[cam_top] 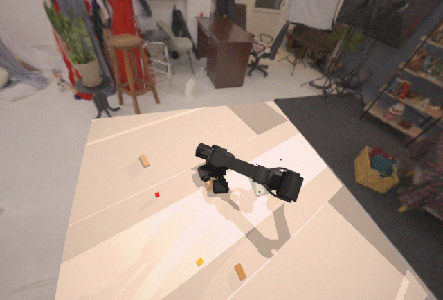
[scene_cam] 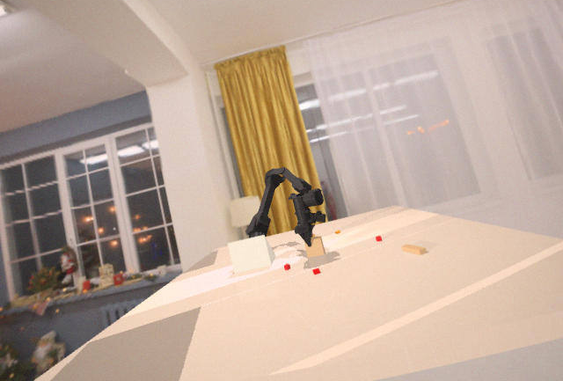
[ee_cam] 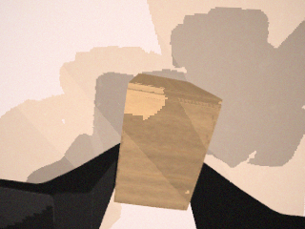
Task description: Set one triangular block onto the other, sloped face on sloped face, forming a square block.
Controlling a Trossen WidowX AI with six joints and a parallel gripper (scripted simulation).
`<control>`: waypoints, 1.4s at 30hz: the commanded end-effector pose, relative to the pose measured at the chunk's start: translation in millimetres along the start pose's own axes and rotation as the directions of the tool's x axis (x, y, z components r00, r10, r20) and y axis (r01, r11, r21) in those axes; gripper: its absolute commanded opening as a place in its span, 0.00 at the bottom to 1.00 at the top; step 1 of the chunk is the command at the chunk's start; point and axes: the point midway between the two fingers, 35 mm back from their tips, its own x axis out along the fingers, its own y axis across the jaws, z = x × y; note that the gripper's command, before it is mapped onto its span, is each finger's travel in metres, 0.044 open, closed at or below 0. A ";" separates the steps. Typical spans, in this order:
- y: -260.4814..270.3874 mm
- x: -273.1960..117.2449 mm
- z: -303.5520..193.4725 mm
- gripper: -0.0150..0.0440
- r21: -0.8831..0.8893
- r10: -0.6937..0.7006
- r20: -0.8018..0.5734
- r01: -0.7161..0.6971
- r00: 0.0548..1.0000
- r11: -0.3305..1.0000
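Note:
My gripper (cam_top: 212, 182) (scene_cam: 310, 240) (ee_cam: 154, 155) points down and is shut on a wooden triangular block (ee_cam: 164, 153), with one finger at each side. In the exterior view the wood (scene_cam: 316, 248) under the fingers looks like one nearly square shape at the table, and I cannot separate the two blocks there. In the wrist view a darker wooden strip (ee_cam: 176, 85) shows just past the held block's far edge, with a thin seam; it may be the lower block, otherwise hidden. Whether the sloped faces touch fully, and whether the ends are even, I cannot tell. In the top view the arm mostly hides the wood (cam_top: 208, 186).
A pale box (cam_top: 259, 188) (scene_cam: 250, 253) stands near the arm. Small red cubes (cam_top: 156, 195) (scene_cam: 378, 238) (scene_cam: 287, 267) (scene_cam: 316, 271) lie around the wood. A tan plank (cam_top: 144, 161) (scene_cam: 413, 249), an orange plank (cam_top: 239, 271) and a small yellow-orange piece (cam_top: 199, 262) (scene_cam: 337, 231) lie farther away.

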 end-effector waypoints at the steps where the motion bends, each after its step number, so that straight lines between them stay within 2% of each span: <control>1: 0.6 0.8 0.6 0.25 0.004 0.004 0.003 -0.005 1.000 1.000; 15: 0.6 1.1 0.7 0.25 0.005 0.003 0.002 -0.003 1.000 1.000; 32: 0.0 0.9 0.2 1.00 0.001 0.000 0.000 0.000 1.000 1.000; 39: -0.2 -1.6 0.8 1.00 0.001 -0.001 0.000 0.001 1.000 1.000; 42: -2.3 -30.7 5.3 1.00 0.002 -0.006 0.001 0.006 1.000 1.000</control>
